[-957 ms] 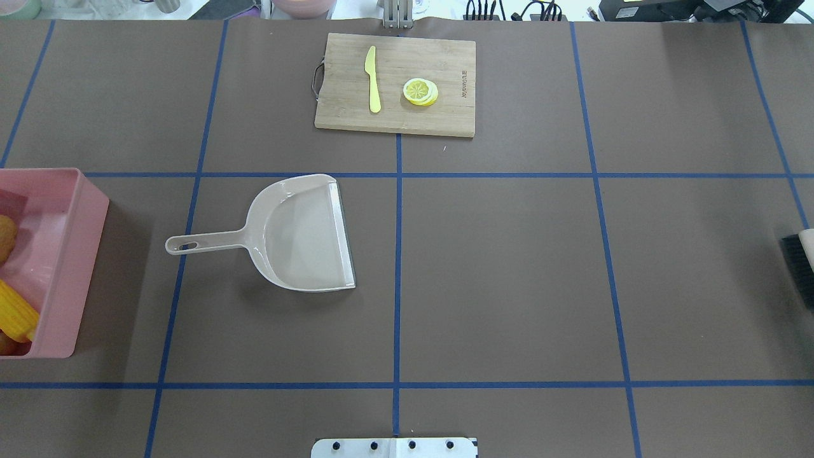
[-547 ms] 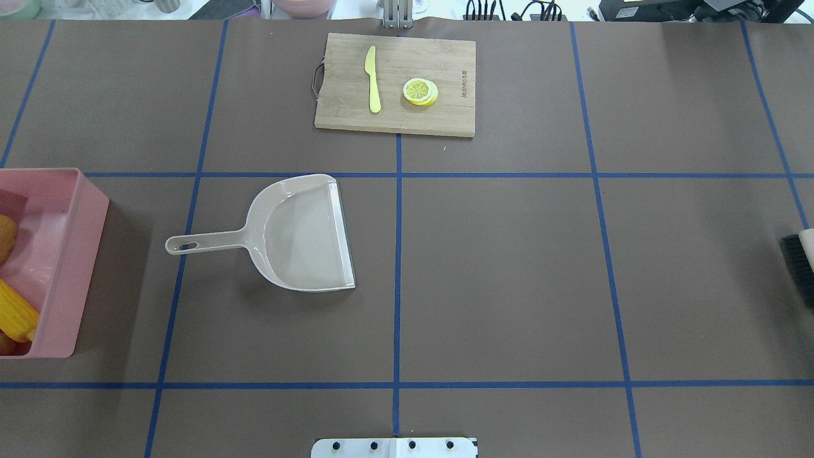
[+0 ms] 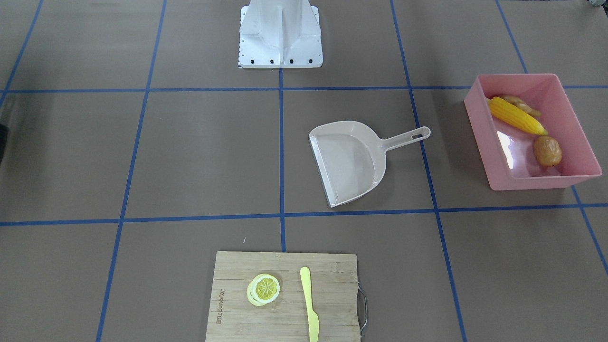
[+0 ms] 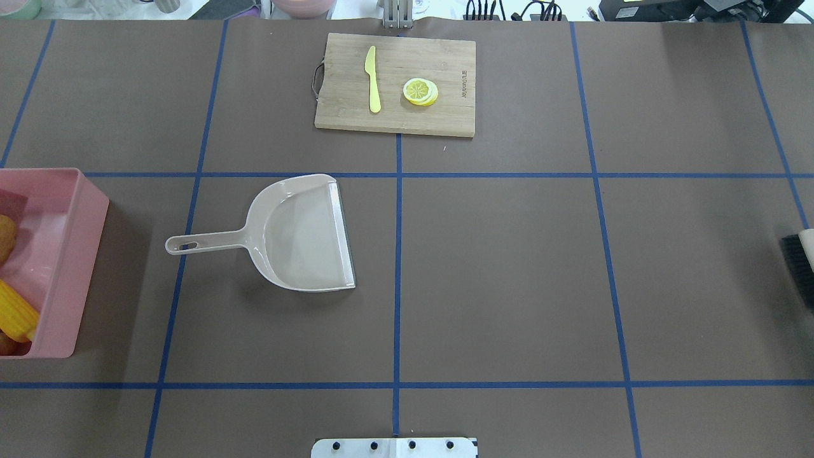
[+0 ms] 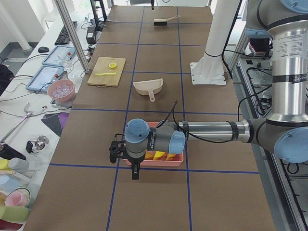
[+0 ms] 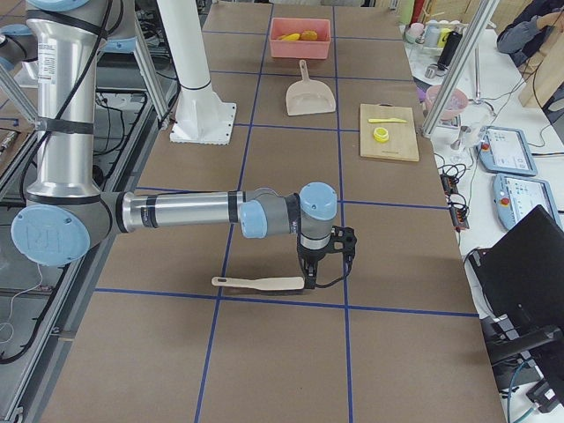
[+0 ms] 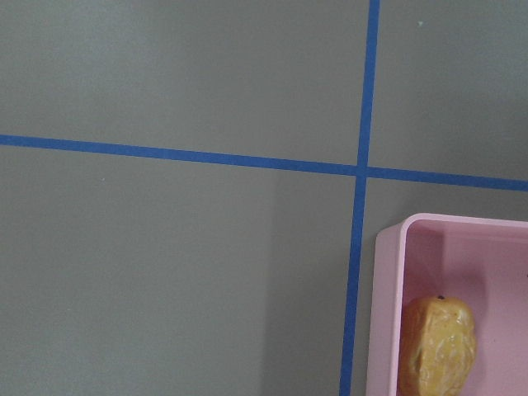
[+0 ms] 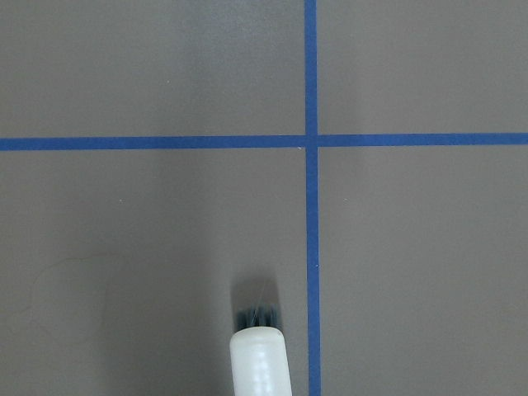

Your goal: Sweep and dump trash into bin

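Note:
The pink bin (image 3: 489, 137) stands at the table's end on my left side, also at the edge of the overhead view (image 4: 70, 254). Inside it lie the trash pieces: a yellow corn cob (image 3: 517, 116), a brown potato (image 3: 546, 150) and a tan ginger root (image 3: 520, 103). The left wrist view shows a bin corner (image 7: 388, 247) with the potato (image 7: 437, 342). My left gripper (image 5: 135, 171) hangs just outside the bin's outer end; I cannot tell its state. My right gripper (image 6: 322, 269) hovers over the brush (image 6: 260, 283) lying on the table; its state is unclear too.
The beige dustpan (image 4: 305, 235) lies with nothing in it left of centre, handle toward the bin. A wooden cutting board (image 4: 445, 114) with lemon slices (image 4: 420, 91) and a pale yellow knife (image 4: 372, 79) sits at the far edge. The brush (image 4: 802, 261) rests at the right edge.

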`<state>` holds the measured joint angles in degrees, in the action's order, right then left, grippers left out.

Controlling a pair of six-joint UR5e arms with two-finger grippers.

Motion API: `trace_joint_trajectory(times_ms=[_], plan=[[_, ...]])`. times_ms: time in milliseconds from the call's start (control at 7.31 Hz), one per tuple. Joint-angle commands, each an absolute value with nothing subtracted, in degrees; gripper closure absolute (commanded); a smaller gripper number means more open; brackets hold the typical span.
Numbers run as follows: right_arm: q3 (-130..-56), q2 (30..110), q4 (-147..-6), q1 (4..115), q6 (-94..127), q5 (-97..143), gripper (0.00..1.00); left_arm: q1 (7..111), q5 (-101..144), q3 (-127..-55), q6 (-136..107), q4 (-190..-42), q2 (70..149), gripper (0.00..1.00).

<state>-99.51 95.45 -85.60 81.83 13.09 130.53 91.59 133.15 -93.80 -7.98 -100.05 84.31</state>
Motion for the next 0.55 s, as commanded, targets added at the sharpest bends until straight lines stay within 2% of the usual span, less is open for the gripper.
trace_joint_trajectory(times_ms=[0,410], plan=[[-99.5,95.4,-85.5,81.8,13.0,130.5,0.00,91.6,133.2,-93.6,-3.0,-100.0,84.5,0.02],[-99.5,95.4,-85.6,81.8,13.1,130.4,0.00,91.6,133.2,-93.5,-3.3,-99.5,84.7,0.02]])
